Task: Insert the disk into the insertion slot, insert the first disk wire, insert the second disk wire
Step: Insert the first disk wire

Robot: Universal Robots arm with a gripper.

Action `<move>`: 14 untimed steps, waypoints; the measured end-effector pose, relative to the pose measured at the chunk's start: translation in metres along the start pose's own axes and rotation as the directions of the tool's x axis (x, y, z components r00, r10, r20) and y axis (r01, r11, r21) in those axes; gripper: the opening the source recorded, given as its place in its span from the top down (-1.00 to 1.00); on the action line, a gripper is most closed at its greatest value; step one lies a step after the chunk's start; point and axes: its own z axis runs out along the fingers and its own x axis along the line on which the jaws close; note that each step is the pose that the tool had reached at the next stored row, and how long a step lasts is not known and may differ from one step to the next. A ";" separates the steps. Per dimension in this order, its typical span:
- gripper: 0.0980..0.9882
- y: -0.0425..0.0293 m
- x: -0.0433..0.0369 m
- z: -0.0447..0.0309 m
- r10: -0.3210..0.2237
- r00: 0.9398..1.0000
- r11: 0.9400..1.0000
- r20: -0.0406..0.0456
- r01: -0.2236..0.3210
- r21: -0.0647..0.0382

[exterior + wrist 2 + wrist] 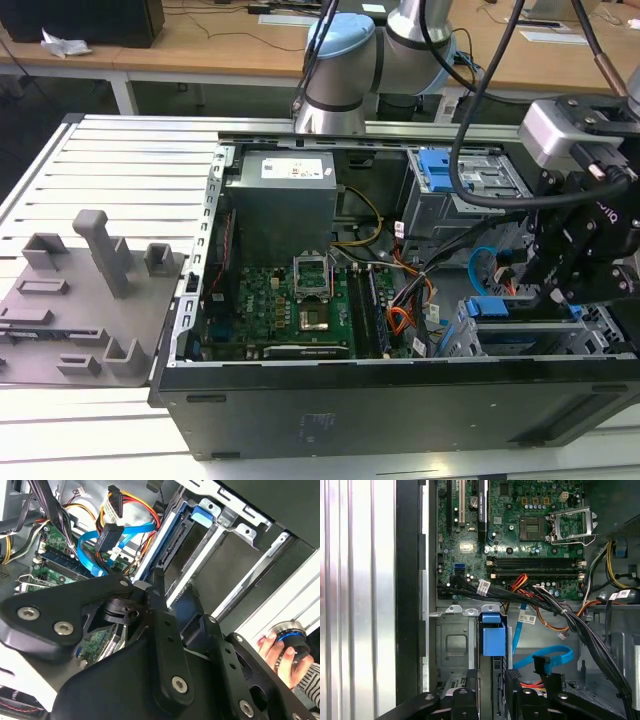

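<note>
The disk (492,636) first: where does it sit right now?

– You have it seated in the insertion slot (452,645), operator. In both wrist views its bright blue carrier (167,542) lies inside the grey perforated cage, with the blue end showing at the cage's open edge. In the exterior view, look at three o'clock from the motherboard (290,300). There you see the disk (490,307) in the slot (530,338).

And the claw?

– Your gripper (492,700) hangs right over the disk's end, spread apart and pinching nothing. In the exterior view the gripper (570,295) stands at twelve o'clock of the disk, just over it.

What about the wires?

– The second disk wire (555,655) curls in a light-blue loop beside the disk. Its small dark connector (107,537) lies loose among the other cables, apart from the disk. In the exterior view you find that wire (480,255) at twelve o'clock of the disk, close by. The orange and black wire bundle (547,602) runs between the motherboard and the slot.

Anything further out?

– At twelve o'clock of the disk in the exterior view stands the taller cage (465,185) with its blue latch (440,168). All of it sits inside the open computer case (400,405). At nine o'clock of the case you have a grey fixture plate (80,300) on the table. In the second wrist view, a person's hand (277,652) outside the case grips a round knob (290,636).
</note>
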 end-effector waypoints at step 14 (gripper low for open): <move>0.41 -0.0069 -0.0012 -0.0124 0.000 1.000 1.000 -0.001 0.000 0.000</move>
